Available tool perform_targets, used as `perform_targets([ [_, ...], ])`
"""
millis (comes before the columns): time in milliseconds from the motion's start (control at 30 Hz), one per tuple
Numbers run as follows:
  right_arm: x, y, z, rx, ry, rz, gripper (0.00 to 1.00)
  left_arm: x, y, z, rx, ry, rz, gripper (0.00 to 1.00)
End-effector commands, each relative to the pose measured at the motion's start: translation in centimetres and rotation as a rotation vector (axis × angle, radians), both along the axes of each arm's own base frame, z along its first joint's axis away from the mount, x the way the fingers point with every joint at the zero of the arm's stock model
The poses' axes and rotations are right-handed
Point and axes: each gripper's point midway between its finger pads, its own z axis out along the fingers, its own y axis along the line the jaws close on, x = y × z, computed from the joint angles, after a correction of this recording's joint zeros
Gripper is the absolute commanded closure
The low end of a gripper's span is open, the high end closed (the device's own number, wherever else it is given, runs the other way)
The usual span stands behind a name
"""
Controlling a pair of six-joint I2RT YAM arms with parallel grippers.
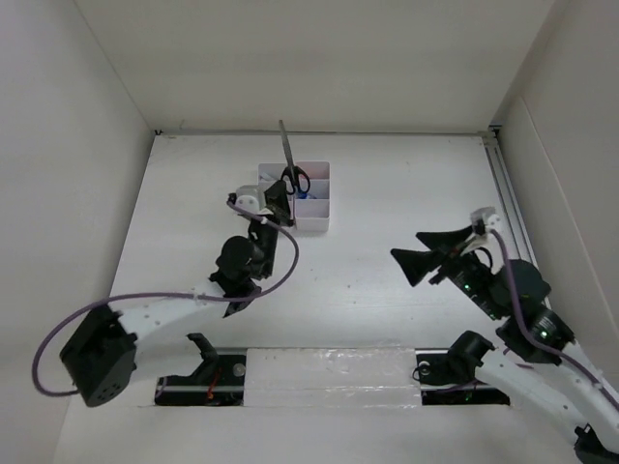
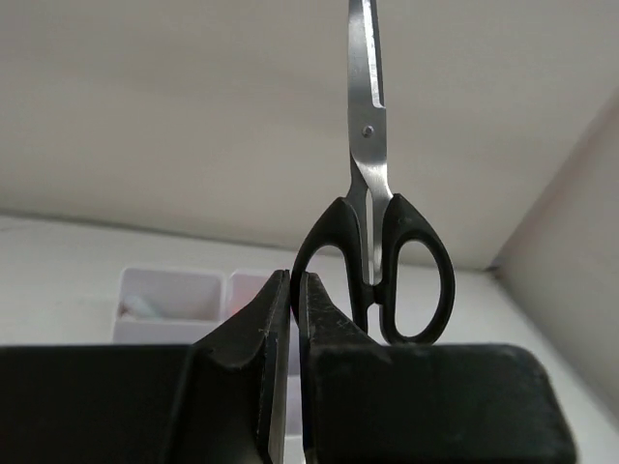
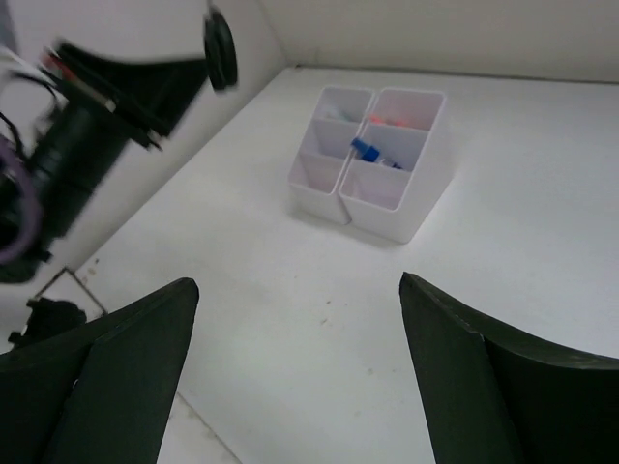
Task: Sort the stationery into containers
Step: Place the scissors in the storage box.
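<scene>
Scissors point(image 2: 368, 145) held upright, blades up, by left pincer point(image 2: 295, 300), which is clamped fully shut at rim of one black handle loop; exact contact hidden behind fingertips. Steel judged stiff and top-heavy, plastic loops smooth, so swivel in so thin a pinch is judged likely. Slow lowering, handles first, is advised.

Right pincer point(image 3: 295, 319) spread wide, nothing held, above desk point(image 3: 503, 290), well apart from trays point(image 3: 387, 208).

In top view, scissors are overlaid on trays. In right wrist view, no scissors are seen in compartments, and blue-capped bottle point(image 3: 366, 150) is seen in middle one. Pinch is shown best by left wrist view.
</scene>
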Motion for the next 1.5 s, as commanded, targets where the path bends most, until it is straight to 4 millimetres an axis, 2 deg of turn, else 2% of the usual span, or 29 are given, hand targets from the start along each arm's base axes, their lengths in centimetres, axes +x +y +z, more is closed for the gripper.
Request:
perform_targets([
  [0, 0.2, 5.3, 1.6, 0.043, -0.098, 0.212, 0.10, -2.0, -0.5, 6.2, -0.185, -0.037, -0.147, 1.00],
  [33, 0.4, 6.4, 1.4, 0.033, -0.111, 0.252, 0.12, -3.0, -0.2, 6.8, -0.188, -0.032, -0.178, 1.00],
  [67, -0.2, 7.9, 2.7, 0.060, -0.169, 0.335, 0.12, -3.6, -0.4, 7.1, -0.185, -0.036, -0.218, 1.00],
  [100, -0.3, 8.9, 3.0, 0.062, -0.187, 0.387, 0.12, -4.1, -0.2, 7.5, -0.185, -0.041, -0.231, 1.00],
  [133, 0.2, 10.4, 2.1, 0.045, -0.171, 0.433, 0.12, -4.4, -0.1, 7.7, -0.180, -0.041, -0.241, 1.00],
  [167, -0.6, 11.3, 3.6, 0.063, -0.227, 0.508, 0.12, -5.2, 0.2, 8.3, -0.180, -0.052, -0.264, 1.00],
  [233, -0.8, 12.6, 6.6, 0.086, -0.299, 0.573, 0.09, -6.2, 0.5, 8.5, -0.170, -0.047, -0.286, 1.00],
  [267, -0.3, 13.1, 6.0, 0.076, -0.277, 0.575, 0.09, -6.4, 0.8, 8.6, -0.171, -0.048, -0.287, 1.00],
  [300, -0.2, 13.2, 7.8, 0.089, -0.304, 0.573, 0.09, -6.6, 0.8, 8.7, -0.167, -0.049, -0.297, 1.00],
  [367, 1.0, 14.1, 8.2, 0.064, -0.315, 0.568, 0.08, -7.1, 0.7, 8.7, -0.157, -0.048, -0.320, 1.00],
  [400, 0.9, 14.6, 8.6, 0.062, -0.321, 0.593, 0.07, -7.4, 0.7, 8.4, -0.148, -0.045, -0.334, 1.00],
  [433, 1.0, 14.7, 10.4, 0.076, -0.351, 0.591, 0.06, -7.5, 0.4, 8.4, -0.158, -0.043, -0.348, 1.00],
  [500, 2.6, 15.5, 10.5, 0.063, -0.323, 0.575, 0.06, -7.7, 0.3, 7.8, -0.146, -0.034, -0.361, 1.00],
  [567, 4.6, 15.6, 11.6, 0.061, -0.314, 0.521, 0.06, -8.0, 0.0, 7.1, -0.140, -0.026, -0.387, 1.00],
  [600, 6.3, 16.5, 10.4, 0.039, -0.271, 0.513, 0.06, -8.2, -0.3, 7.1, -0.140, -0.025, -0.396, 1.00],
  [633, 7.2, 16.7, 10.3, 0.042, -0.251, 0.515, 0.06, -8.3, -0.5, 7.1, -0.137, -0.027, -0.409, 1.00],
  [667, 7.2, 17.3, 11.2, 0.052, -0.255, 0.538, 0.08, -8.3, -0.5, 7.1, -0.137, -0.027, -0.409, 1.00],
  [700, 8.4, 18.0, 10.2, 0.043, -0.221, 0.547, 0.08, -8.3, -0.5, 6.7, -0.131, -0.020, -0.409, 1.00],
  [800, 9.4, 18.8, 10.6, 0.050, -0.214, 0.539, 0.09, -8.3, -0.6, 6.7, -0.129, -0.021, -0.418, 1.00],
  [833, 9.9, 19.2, 9.8, 0.047, -0.187, 0.541, 0.10, -8.3, -0.6, 6.7, -0.129, -0.021, -0.418, 1.00],
  [900, 10.8, 19.3, 9.8, 0.056, -0.174, 0.508, 0.10, -8.3, -0.6, 6.7, -0.120, -0.024, -0.415, 1.00],
  [933, 11.2, 19.6, 9.2, 0.050, -0.160, 0.508, 0.10, -8.4, -0.6, 7.1, -0.126, -0.031, -0.415, 1.00],
  [1167, 10.3, 21.2, 8.7, 0.060, -0.127, 0.567, 0.13, -7.7, -1.1, 6.2, -0.094, -0.002, -0.402, 1.00],
  [1267, 10.4, 21.2, 8.3, 0.057, -0.118, 0.567, 0.21, -7.5, -0.8, 6.1, -0.098, 0.001, -0.385, 1.00],
  [1400, 10.1, 21.7, 7.4, 0.043, -0.089, 0.586, 0.49, -7.3, -0.5, 6.1, -0.093, 0.001, -0.361, 1.00],
  [1467, 10.3, 21.7, 6.9, 0.039, -0.078, 0.575, 0.52, -7.3, -0.2, 6.3, -0.101, -0.005, -0.353, 1.00],
])
